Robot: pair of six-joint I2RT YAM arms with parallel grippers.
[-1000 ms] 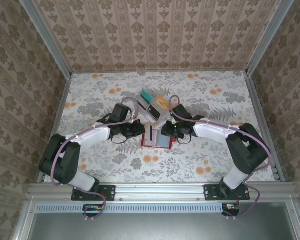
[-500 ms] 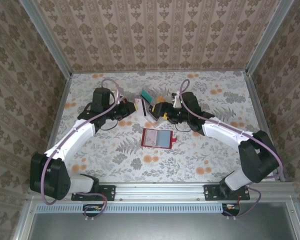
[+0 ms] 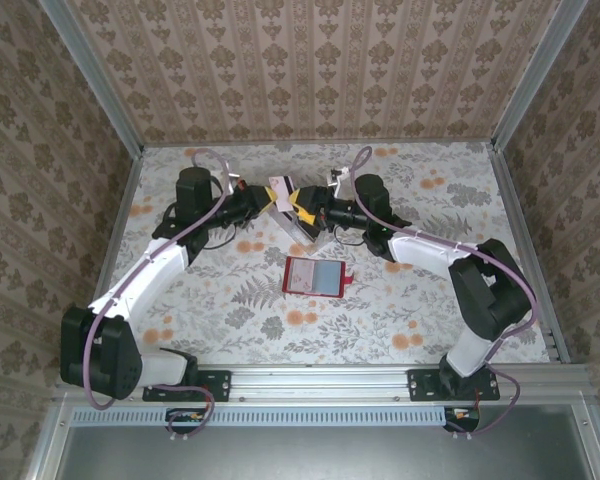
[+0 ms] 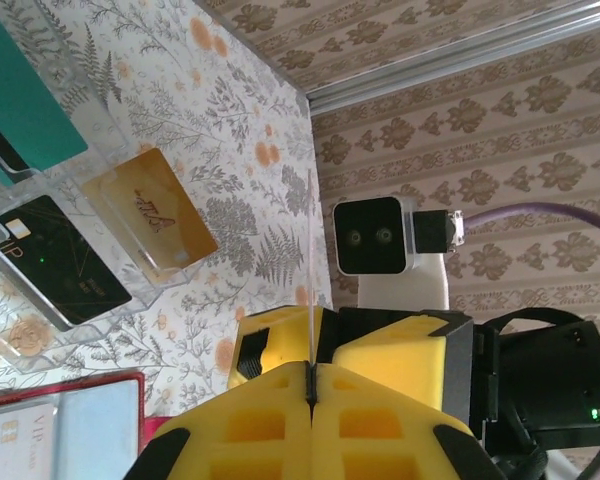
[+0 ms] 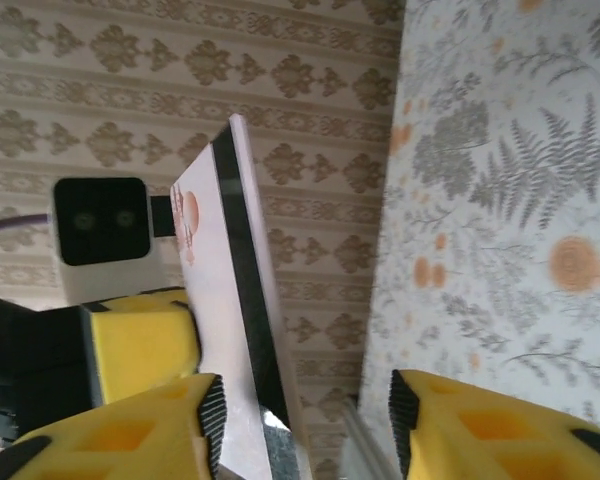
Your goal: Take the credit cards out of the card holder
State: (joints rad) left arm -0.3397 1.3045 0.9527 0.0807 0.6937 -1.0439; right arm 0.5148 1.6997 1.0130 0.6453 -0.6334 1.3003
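The red card holder lies open on the table with a whitish-pink credit card in it. In the left wrist view its red edge shows at the bottom left. Behind it and raised, my left gripper is shut on the edge of a white credit card. That card appears edge-on above the closed yellow jaws of the left gripper. My right gripper faces it, open. Its fingers straddle the card, which has a black stripe and stands close to the left finger.
A clear plastic rack holding teal, gold and black cards stands just behind the card holder, under the two grippers. Floral tabletop lies open to the left, right and front. Patterned walls with metal posts close the back and sides.
Both grippers left the card holder and rose toward the back. The left carried the white card away; the right swung round to face it and now has its jaws around the card.
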